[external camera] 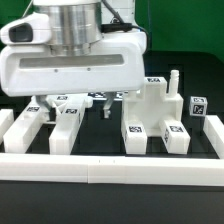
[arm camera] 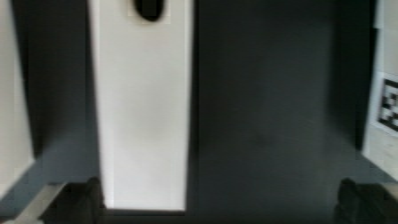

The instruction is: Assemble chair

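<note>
dark tabletop (external camera: 100, 138), white border bar (external camera: 110, 166) in front. exterior view's left: two long chair pieces (external camera: 30, 128) lying flat. centre: my pincer (external camera: 97, 106) spread open, gripping nothing. right: blocky chair assembly (external camera: 155, 112) standing.

We see the chair pieces (external camera: 155, 118) as smooth white plastic with no shine (the long piece (arm camera: 143, 110) close up looks just as dull). The arm's shell (external camera: 70, 65) is white plastic too but a bit shiny, and the round part (external camera: 75, 20) above it looks like grey metal. The table (external camera: 105, 135) is dark and dull, and the little tags (external camera: 197, 108) look like flat printed paper.
</note>
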Action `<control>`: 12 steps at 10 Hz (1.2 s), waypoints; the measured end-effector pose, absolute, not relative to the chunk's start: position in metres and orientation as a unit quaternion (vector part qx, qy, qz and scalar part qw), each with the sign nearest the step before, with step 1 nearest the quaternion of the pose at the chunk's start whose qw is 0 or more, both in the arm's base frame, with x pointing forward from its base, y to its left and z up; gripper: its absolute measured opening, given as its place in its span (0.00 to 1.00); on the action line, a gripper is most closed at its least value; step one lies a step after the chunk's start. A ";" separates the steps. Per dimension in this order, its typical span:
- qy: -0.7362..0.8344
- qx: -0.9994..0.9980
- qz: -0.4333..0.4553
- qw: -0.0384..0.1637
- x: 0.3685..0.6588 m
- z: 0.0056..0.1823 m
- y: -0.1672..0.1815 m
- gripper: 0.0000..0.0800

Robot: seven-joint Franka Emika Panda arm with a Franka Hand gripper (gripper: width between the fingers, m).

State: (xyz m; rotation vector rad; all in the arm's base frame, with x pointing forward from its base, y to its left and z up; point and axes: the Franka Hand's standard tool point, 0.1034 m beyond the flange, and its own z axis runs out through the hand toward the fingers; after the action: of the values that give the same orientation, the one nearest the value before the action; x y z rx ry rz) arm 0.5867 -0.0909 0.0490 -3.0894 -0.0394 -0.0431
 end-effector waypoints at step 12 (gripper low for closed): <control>-0.051 -0.998 -0.019 -0.005 0.572 0.006 -0.115 0.78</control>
State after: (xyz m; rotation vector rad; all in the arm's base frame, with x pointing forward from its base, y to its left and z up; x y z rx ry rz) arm 0.5716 -0.1148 0.0058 -3.1478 -0.1610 -0.0614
